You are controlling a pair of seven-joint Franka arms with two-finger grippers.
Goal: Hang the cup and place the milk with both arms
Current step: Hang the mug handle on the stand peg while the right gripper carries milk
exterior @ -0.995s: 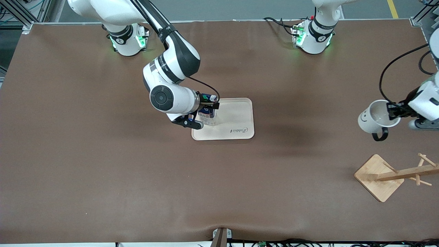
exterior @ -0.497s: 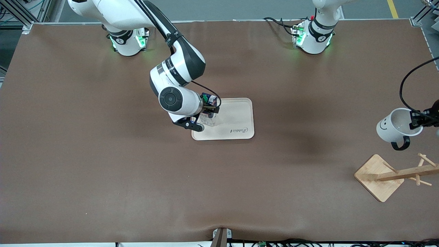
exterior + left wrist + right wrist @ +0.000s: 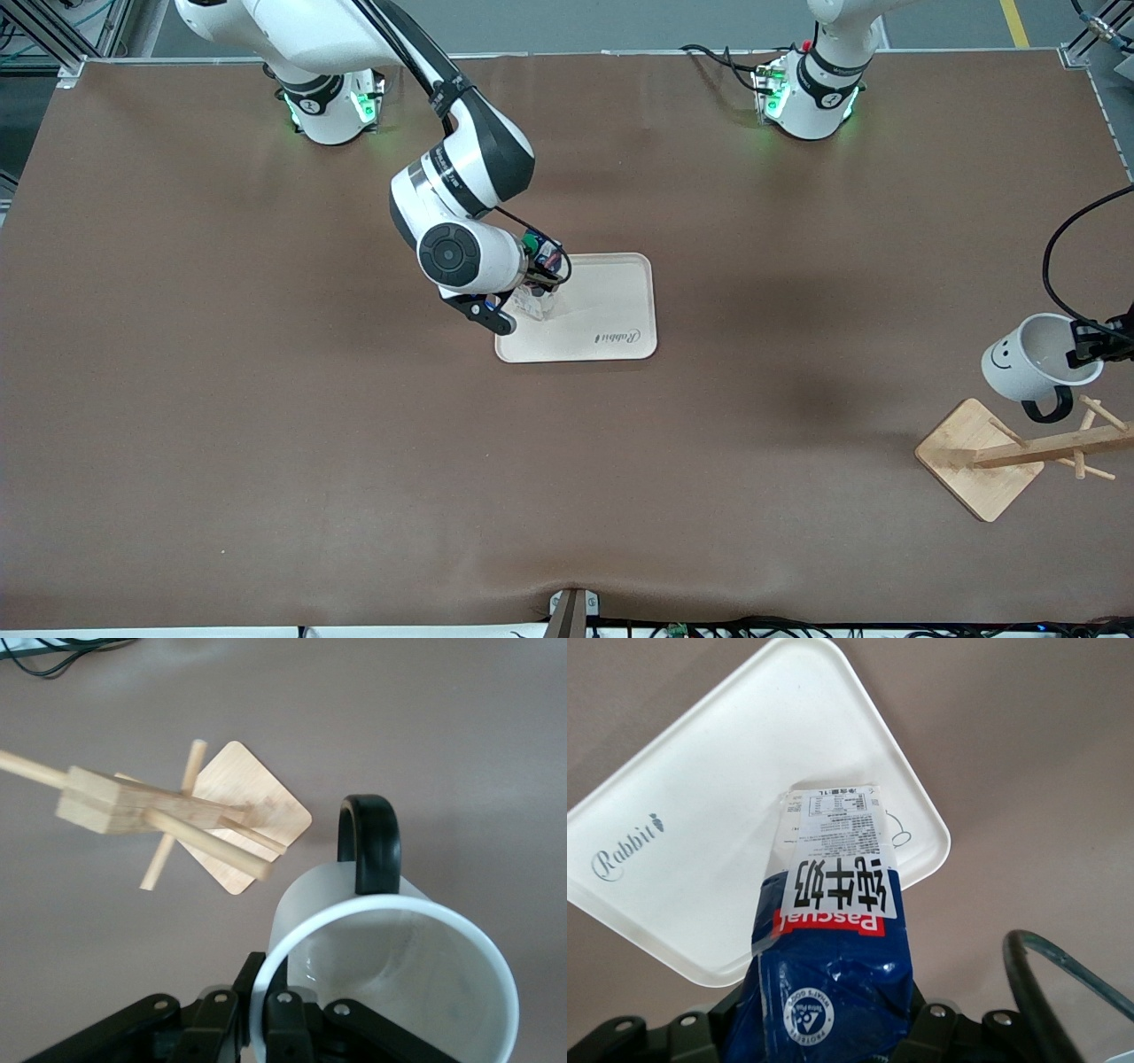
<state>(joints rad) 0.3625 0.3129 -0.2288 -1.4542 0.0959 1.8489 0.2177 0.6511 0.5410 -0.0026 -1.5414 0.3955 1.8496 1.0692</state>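
My left gripper is shut on the rim of the white cup, which has a black smiley face and a black loop handle. It holds the cup in the air beside the wooden rack. In the left wrist view the cup hangs beside the rack's pegs. My right gripper is closing on the milk carton. The carton still stands on the cream tray at the end toward the right arm. In the right wrist view the blue and white carton stands on the tray.
The wooden rack stands upright, its square base on the table at the left arm's end, nearer the front camera than the cup. The tray, printed "Rabbit", lies mid-table. A black cable loops above the cup.
My left gripper has carried the cup across toward the rack, to beside its pegs. My right gripper has moved down around the milk on the tray.
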